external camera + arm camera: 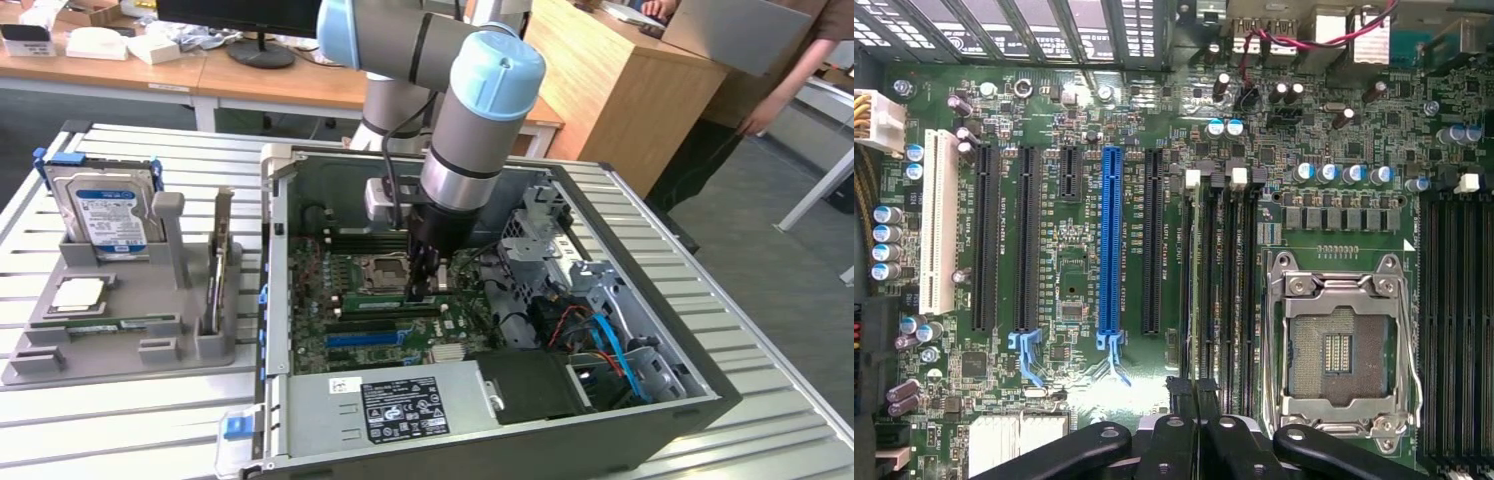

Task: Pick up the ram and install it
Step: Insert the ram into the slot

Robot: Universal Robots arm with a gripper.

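The lone gripper (424, 292), fingers pressed together, was down at one ram (380, 300) standing edge-on in a motherboard (340, 275) slot inside the open computer case (667, 410). Whether it pinched the stick was unclear. One hard drive (110, 215) sat in a grey holder (120, 360) at the exterior view's left. One person (787, 90) was cut off at the far right.

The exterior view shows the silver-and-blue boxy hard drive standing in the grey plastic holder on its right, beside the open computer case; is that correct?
Not quite: the exterior view shows the silver-and-blue boxy hard drive standing in the grey plastic holder on its left, beside the open computer case.
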